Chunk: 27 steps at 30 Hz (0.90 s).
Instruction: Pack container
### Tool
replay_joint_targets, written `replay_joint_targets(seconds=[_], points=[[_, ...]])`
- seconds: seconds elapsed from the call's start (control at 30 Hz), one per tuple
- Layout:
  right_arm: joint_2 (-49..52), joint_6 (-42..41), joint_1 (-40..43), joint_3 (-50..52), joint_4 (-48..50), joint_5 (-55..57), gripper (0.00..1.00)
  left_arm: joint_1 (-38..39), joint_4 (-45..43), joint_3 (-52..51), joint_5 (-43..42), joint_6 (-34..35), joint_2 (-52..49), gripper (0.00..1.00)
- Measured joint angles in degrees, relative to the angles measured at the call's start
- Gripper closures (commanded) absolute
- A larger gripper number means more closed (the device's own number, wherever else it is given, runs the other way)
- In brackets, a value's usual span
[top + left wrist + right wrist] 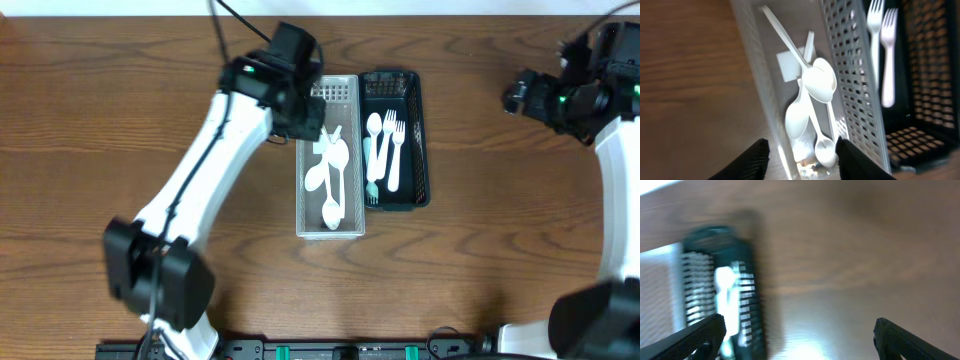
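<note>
A clear white bin (301,205) holds several white spoons (335,170). A dark perforated bin (421,150) beside it on the right holds white forks (393,150). My left gripper (306,112) is open and empty over the far end of the white bin; in the left wrist view its jaws (801,159) straddle the bin's left wall above the spoons (817,82), with the forks (885,55) to the right. My right gripper (522,95) is open and empty at the far right, above bare table; its blurred wrist view shows the jaws (799,335) and the dark bin (747,305) at left.
The wooden table (120,120) extends around both bins. The left arm (200,180) stretches diagonally from the front left. The right arm (615,160) runs along the right edge.
</note>
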State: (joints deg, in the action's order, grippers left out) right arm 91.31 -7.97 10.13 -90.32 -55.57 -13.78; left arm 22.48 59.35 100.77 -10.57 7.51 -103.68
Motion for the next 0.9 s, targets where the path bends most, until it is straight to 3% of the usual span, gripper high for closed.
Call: replay_joint_targets(seconds=[0.17,0.27,0.3,0.37,0.63,0.9], points=[[-9.6,4.9,-5.9,0.0,1.7,-4.2,0.01,-2.2,2.5,3.0,5.3,-0.5,13.8,0.55],[-15.8,6.3,-7.9,0.0,1.8,-5.3,0.01,-2.4,5.0,4.2,10.6,-1.9,23.6,0.48],[-18.0,6.7,-8.2,0.0,1.6,-5.6,0.01,-2.4,6.0,4.5,12.5,-2.1,26.7,0.38],[-21.6,7.2,-8.4,0.0,0.8,-5.8,0.01,-2.4,8.5,4.9,16.9,-2.6,33.0,0.03],[-36.4,7.8,-8.5,0.0,-6.3,-6.1,0.01,-2.4,18.8,5.0,25.8,-3.0,46.2,0.02],[-44.3,8.1,-8.5,-0.1,-8.4,-6.3,0.01,-2.4,23.3,5.0,27.3,-3.0,49.8,0.02]])
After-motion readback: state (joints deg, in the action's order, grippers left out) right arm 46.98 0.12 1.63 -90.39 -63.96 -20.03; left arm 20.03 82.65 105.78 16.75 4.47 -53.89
